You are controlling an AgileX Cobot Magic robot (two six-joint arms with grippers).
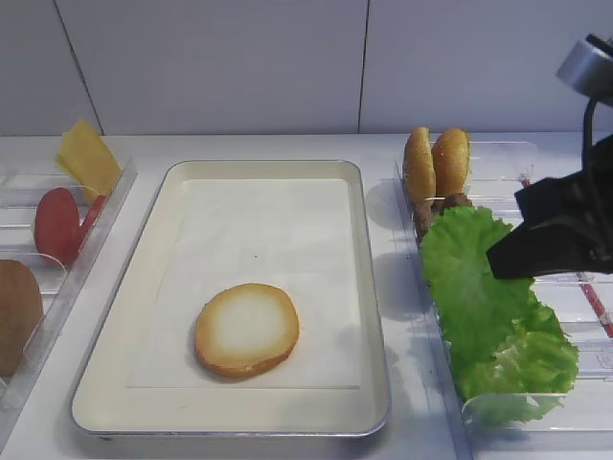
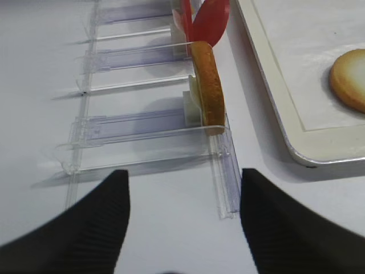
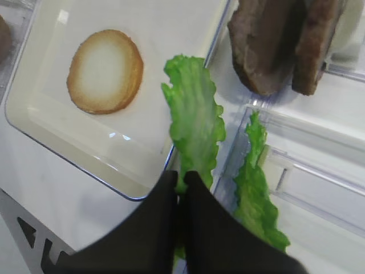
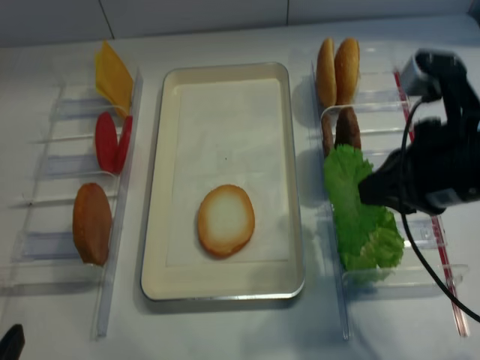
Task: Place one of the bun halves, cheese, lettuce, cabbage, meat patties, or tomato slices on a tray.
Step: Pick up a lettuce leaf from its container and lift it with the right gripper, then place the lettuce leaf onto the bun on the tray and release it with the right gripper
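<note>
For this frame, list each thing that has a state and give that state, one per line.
Right gripper: shut on the lettuce.
Left gripper: open, holding nothing.
Lettuce: one leaf pinched at its edge, over the right holder.
Tray: holds one bun half only.
Bun half: lying flat on the paper, pale cut face up.
Tomato slices: upright in the left holder.
Meat patties: upright in the right holder.

White table (image 1: pixel 287 146) w/ tray (image 1: pixel 374 287) betw clear holders (image 4: pixel 45 247) L & R.

Bright green lettuce (image 3: pixel 194 120) (black gripper (image 3: pixel 179 181))
</note>
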